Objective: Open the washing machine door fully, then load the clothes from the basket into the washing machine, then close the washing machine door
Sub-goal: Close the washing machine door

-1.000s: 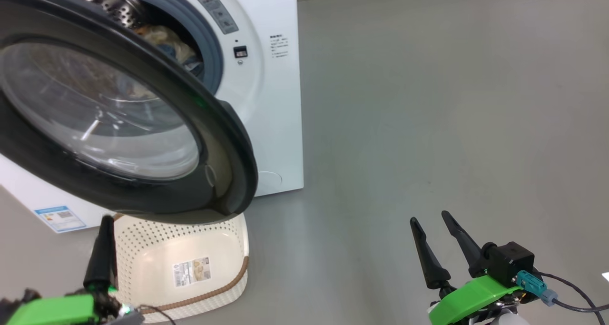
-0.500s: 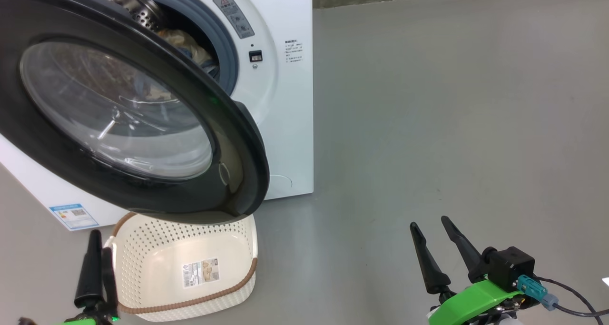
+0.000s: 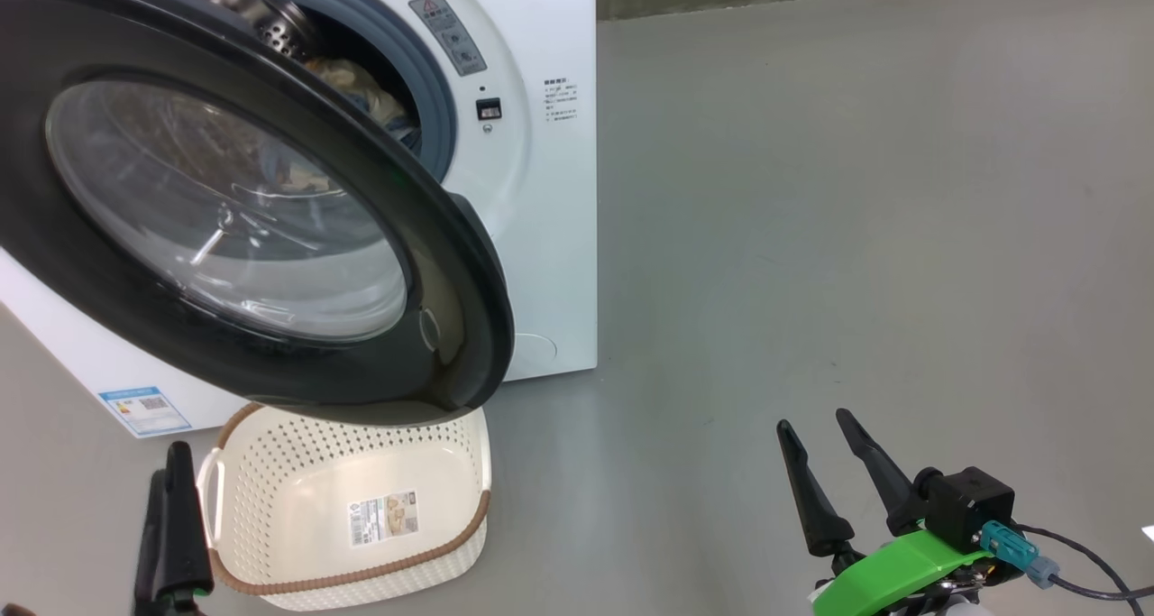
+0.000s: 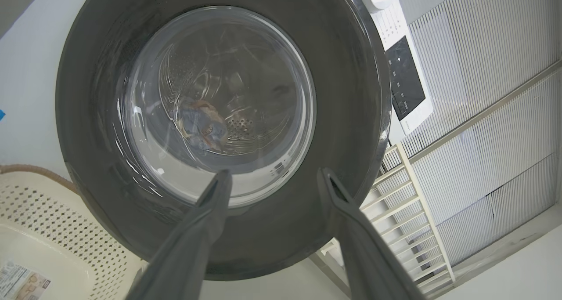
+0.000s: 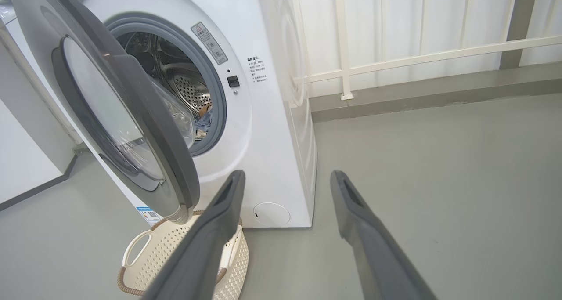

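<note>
The washing machine (image 3: 550, 237) stands at the left with its door (image 3: 455, 264) swung partway open, black rim and glass bowl facing me, hanging over the basket. The clothes (image 3: 356, 84) lie inside the steel drum and also show through the glass (image 4: 199, 124) and past the door's edge (image 5: 203, 124). The cream basket (image 3: 270, 472) sits on the floor under the door, nothing in it but its label sticker. My left gripper (image 3: 170, 463) is open beside the basket's left handle, below the door (image 4: 351, 93); nothing lies between its fingers (image 4: 274, 173). My right gripper (image 3: 813, 421) is open over bare floor, off to the right.
Grey floor (image 3: 856, 192) stretches to the right of the machine. A white railing (image 5: 395, 58) and a pale wall run behind it. The machine's control panel (image 4: 406, 80) shows above the door. A cable (image 3: 1073, 553) trails from my right wrist.
My left gripper has gone from shut to open and has drawn back lower, away from the door's bottom rim. The camera shifted slightly. The right arm has stayed put.
</note>
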Robot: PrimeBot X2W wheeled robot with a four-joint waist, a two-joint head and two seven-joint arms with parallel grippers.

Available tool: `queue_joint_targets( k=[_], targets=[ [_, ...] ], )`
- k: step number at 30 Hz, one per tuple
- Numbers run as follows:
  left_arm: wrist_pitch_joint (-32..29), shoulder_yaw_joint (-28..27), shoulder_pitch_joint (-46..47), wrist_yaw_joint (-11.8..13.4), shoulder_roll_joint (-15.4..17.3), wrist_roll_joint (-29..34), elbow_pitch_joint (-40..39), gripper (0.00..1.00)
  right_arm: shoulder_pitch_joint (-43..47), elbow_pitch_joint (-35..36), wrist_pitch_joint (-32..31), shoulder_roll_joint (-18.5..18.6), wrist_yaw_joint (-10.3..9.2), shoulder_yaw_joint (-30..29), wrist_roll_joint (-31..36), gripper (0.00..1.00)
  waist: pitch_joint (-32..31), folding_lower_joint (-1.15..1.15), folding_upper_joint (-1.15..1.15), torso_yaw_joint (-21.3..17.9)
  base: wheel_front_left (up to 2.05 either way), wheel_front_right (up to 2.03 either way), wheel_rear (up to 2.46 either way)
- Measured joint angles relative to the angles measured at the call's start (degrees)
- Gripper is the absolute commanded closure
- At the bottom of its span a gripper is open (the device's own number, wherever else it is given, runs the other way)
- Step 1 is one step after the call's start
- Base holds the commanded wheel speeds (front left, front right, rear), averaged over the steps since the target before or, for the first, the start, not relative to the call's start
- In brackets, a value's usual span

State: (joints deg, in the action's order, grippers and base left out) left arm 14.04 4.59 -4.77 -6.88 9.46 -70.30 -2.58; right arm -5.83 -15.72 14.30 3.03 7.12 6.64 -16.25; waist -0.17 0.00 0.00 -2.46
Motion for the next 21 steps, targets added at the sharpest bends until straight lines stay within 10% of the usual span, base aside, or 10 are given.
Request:
queue_joint_targets(
  k=[21],
  targets=[
    [0.5, -9.2, -1.6, -0.4, -5.1, 48.2, 4.7, 0.0, 0.0, 0.0, 0.0, 0.0, 0.0, 0.0, 0.0, 0.0, 0.1, 0.0, 0.0, -0.5, 0.0, 0.0, 0.0]
  ],
)
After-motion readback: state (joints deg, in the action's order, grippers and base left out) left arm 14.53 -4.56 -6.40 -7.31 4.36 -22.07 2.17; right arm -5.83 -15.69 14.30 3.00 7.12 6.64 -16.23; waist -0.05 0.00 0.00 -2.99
